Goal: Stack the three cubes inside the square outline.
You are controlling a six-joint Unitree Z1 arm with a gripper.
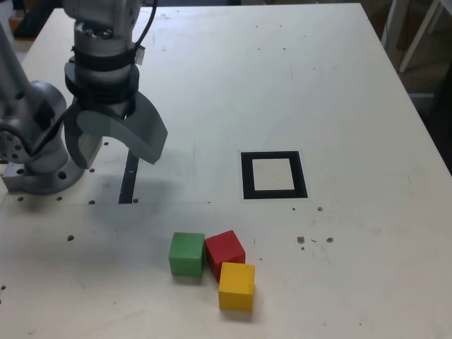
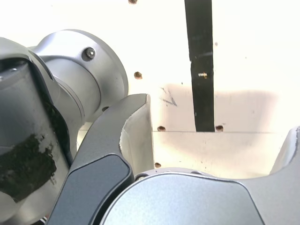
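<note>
Gripper (image 1: 116, 145) hangs wide and empty over the strip (image 1: 129, 176) at the exterior view's left, well apart from the green (image 1: 186, 253), red (image 1: 224, 248) and yellow (image 1: 236, 285) cubes huddled touching near the counter's (image 1: 339, 85) front, the outline (image 1: 273, 174) bare, so nothing looks stacked yet.

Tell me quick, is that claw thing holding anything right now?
End effector: open and empty, hanging above the table near the black strip, well away from the three cubes.
</note>
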